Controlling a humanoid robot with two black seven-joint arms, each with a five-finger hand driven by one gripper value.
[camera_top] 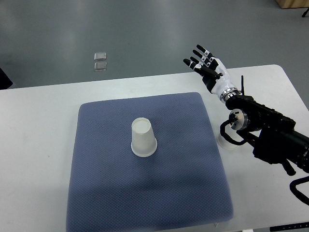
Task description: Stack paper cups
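Note:
A white paper cup stands upside down near the middle of the blue-grey mat. A second white cup sits on the table just off the mat's right edge, mostly hidden under my right forearm. My right hand hovers above the table's far edge, well right of and beyond the upside-down cup, its fingers spread and holding nothing. Only a dark bit of my left arm shows, at the left edge.
The white table carries the mat, and its far edge runs behind the hand. Two small clear squares lie on the grey floor beyond it. A brown box corner shows at the top right.

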